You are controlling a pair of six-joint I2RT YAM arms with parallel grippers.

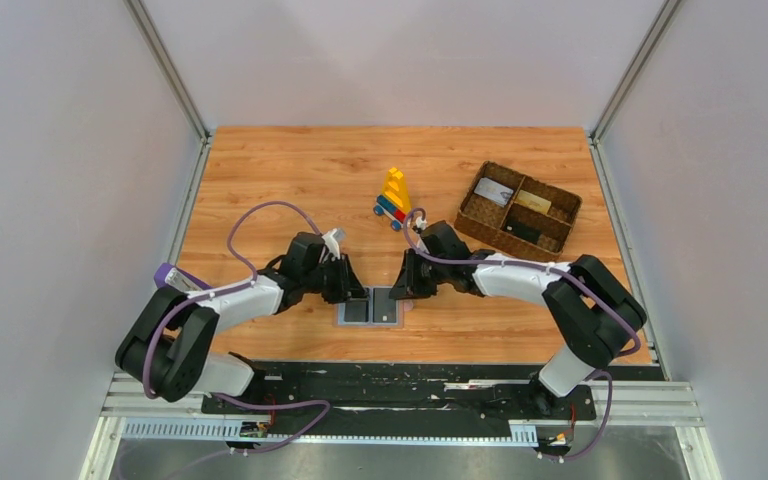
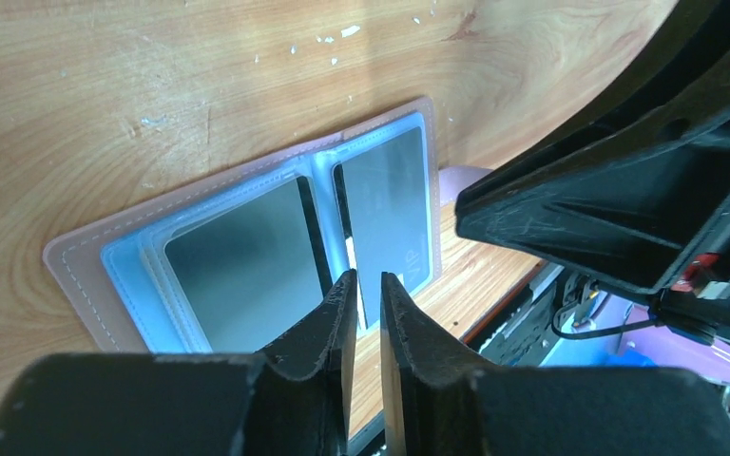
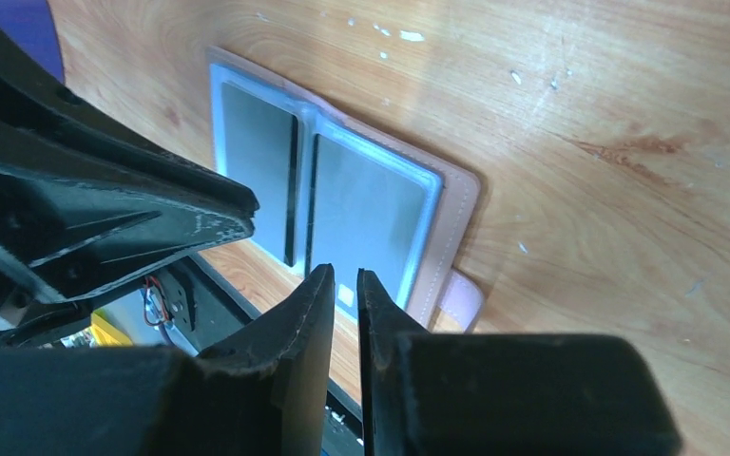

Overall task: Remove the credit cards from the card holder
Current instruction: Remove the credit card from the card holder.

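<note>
The card holder (image 1: 371, 307) lies open and flat near the table's front edge, light blue inside with a pinkish cover. Each panel holds a dark grey card behind clear plastic, seen in the left wrist view (image 2: 247, 261) (image 2: 385, 199) and in the right wrist view (image 3: 257, 157) (image 3: 366, 214). Its pinkish tab (image 3: 461, 299) sticks out on the right. My left gripper (image 1: 353, 290) (image 2: 368, 277) hovers over the left panel's edge, slightly open and empty. My right gripper (image 1: 403, 290) (image 3: 345, 273) hovers over the right panel, shut and empty. A greyish-white card (image 1: 495, 190), a tan-gold card (image 1: 532, 201) and a black card (image 1: 525, 230) lie in the basket.
The brown woven compartment basket (image 1: 560, 215) stands at the back right. A yellow, red and blue toy block stack (image 1: 394, 195) stands behind the grippers. The two grippers face each other closely over the holder. The table's front edge and a black rail run just below it.
</note>
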